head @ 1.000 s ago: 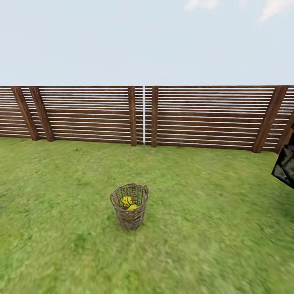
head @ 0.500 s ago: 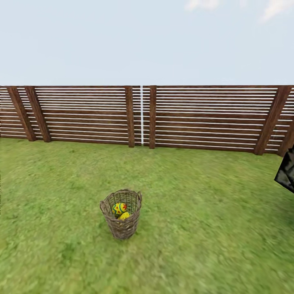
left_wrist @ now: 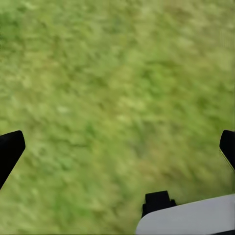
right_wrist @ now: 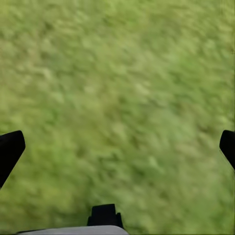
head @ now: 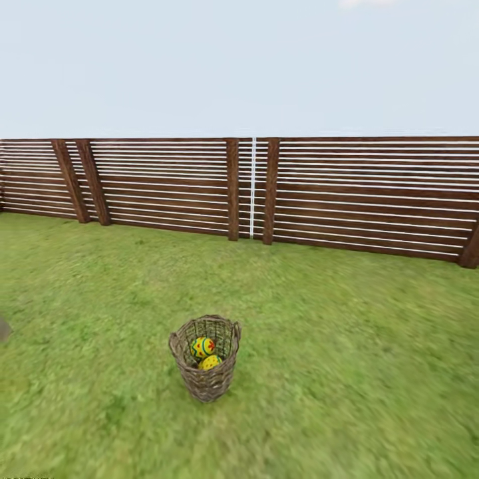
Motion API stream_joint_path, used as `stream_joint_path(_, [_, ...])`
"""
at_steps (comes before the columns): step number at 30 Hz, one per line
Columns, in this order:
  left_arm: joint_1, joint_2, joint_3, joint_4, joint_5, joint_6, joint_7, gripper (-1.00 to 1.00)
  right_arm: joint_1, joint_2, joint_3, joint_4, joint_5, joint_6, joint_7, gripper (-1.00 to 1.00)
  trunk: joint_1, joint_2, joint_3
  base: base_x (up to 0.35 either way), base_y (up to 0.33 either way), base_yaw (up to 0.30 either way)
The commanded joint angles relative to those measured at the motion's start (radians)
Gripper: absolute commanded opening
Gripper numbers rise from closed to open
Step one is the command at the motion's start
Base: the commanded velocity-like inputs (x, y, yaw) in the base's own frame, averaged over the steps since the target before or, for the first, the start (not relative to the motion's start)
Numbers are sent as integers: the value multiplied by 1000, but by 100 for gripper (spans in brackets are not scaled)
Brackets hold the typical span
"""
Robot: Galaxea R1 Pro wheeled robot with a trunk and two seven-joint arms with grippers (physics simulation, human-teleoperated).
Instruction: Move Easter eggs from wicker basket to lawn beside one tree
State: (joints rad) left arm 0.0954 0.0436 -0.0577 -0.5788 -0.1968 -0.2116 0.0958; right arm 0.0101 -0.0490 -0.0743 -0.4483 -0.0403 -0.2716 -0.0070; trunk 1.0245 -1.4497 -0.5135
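Evidently approaching: the wicker basket [head: 205,359] stands ahead on the lawn [head: 346,372], two Easter eggs [head: 203,347] visible inside (third unseen); both hands spread wide, empty over grass; next, close in and reach

We take the wicker basket [head: 205,358] as our landmark. It stands upright on the lawn [head: 346,372], with grass on every side of it. Inside it we see two Easter eggs [head: 203,346], one lying nearer to us than the other and touching it. Well behind the basket the wooden fence [head: 166,183] runs across from left to right at the lawn's far edge. Our left gripper [left_wrist: 117,147] and right gripper [right_wrist: 117,147] each hang over bare grass, fingers spread wide.
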Motion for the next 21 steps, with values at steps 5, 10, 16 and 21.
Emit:
stream_joint_path(5, [0, 1, -5, -1, -10, -1, 10, 100, 1, 0, 1, -1, -4, -1, -1, 100, 1, 0, -3, 265, -208, 236])
stream_joint_path(10, [0, 1, -5, -1, -10, 0, 10, 100, 1, 0, 0, -1, -4, -1, -1, 100, 1, 0, -5, 265, -208, 219])
stream_joint_path(16, [0, 1, -5, 0, -10, -1, 10, 100, 1, 0, 0, -3, -4, -1, -2, 100, 1, 0, -8, 264, -208, 216])
stream_joint_path(21, [0, 1, -6, 0, -10, -2, 10, 100, 1, 0, -1, -3, -4, -1, -2, 100, 1, 0, -10, 246, -218, 216])
